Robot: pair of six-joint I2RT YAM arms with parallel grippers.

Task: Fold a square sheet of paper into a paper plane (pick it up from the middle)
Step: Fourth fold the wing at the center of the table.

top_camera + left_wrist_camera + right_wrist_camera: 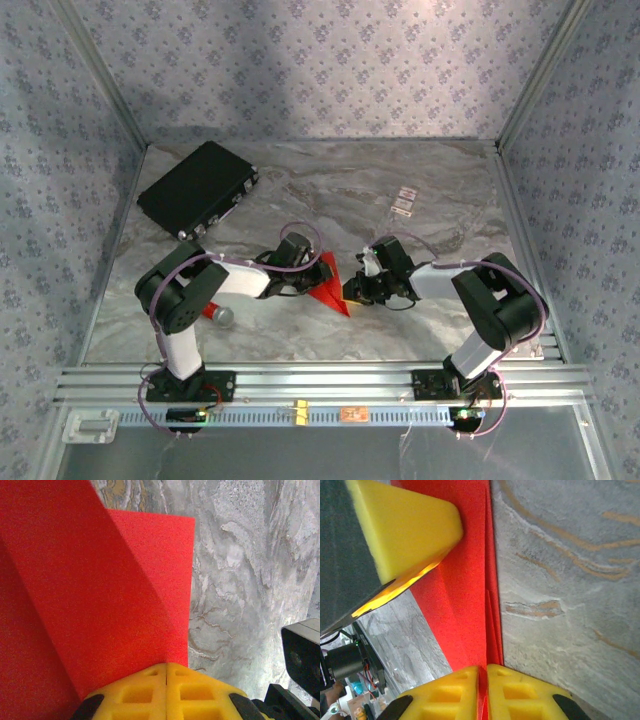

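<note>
Paper plane [332, 288] mid-desk, long axis far-near, tip pointed toward near edge; left gripper [166, 677] shut at it, right gripper [482, 677] slightly open around its folded edge, arms bent inward.

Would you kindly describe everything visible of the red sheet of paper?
The red sheet of paper is thin, plain, matte bright red, creased into overlapping layers with straight folds. From above it reads as a narrow triangle pointing toward the arms' bases, over the middle of the marbled table. The left gripper is shut at the paper; the right gripper is slightly open around a folded edge. Whether it touches the table is unclear.
</note>
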